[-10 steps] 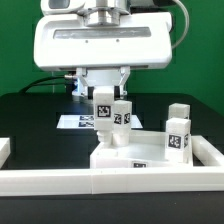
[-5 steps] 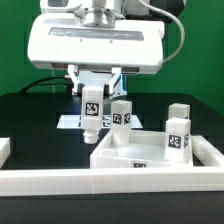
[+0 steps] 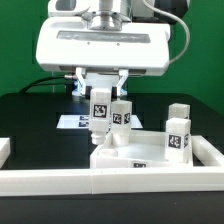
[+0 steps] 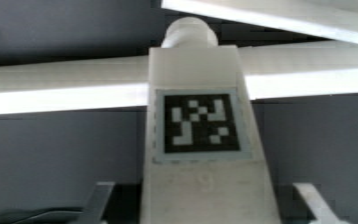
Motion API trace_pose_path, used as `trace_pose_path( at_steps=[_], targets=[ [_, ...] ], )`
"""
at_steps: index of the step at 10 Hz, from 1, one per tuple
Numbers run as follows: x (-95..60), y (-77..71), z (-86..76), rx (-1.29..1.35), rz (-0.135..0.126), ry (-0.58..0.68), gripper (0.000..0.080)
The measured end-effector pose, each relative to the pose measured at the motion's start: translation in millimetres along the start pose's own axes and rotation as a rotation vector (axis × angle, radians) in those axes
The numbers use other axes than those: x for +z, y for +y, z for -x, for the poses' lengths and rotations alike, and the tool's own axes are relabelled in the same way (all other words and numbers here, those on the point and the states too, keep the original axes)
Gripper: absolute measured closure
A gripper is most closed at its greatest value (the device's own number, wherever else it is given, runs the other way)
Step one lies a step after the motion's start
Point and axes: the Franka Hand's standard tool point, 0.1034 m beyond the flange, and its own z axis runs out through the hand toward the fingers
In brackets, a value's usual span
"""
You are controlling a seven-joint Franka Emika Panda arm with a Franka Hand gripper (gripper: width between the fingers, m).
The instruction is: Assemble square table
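My gripper point(image 3: 100, 92) is shut on a short white tagged leg point(image 3: 100, 110) and holds it upright over the near left corner of the white square tabletop point(image 3: 150, 152). The leg's lower end is at the slab; I cannot tell whether it is seated. A second leg point(image 3: 121, 114) stands right beside it on the exterior view's right. A third leg point(image 3: 178, 135) stands at the tabletop's right side. In the wrist view the held leg point(image 4: 201, 110) fills the middle, between the fingers point(image 4: 108, 200) of my gripper point(image 4: 201, 205).
White barrier rails run along the front point(image 3: 100, 182), the right point(image 3: 212, 152) and the left point(image 3: 5, 150). The marker board point(image 3: 70, 122) lies flat on the black table behind the legs.
The gripper with the leg swung toward the exterior view's left half a second ago and has come back right, near where it was a second ago. The other legs and tabletop have not moved.
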Motion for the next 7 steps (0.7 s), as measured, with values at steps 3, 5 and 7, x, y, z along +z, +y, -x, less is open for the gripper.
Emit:
trace_pose_path(
  at_steps=[3,5,7],
  targets=[
    [1.3,0.0,1.4,-0.001,0.001,-0.003,0.0509],
    [-0.5,1.8,5.8,0.004,0.002,-0.004,0.0509],
    [0.2,-5.0,13.4,0.0,-0.007,-0.016,0.0509]
  ],
)
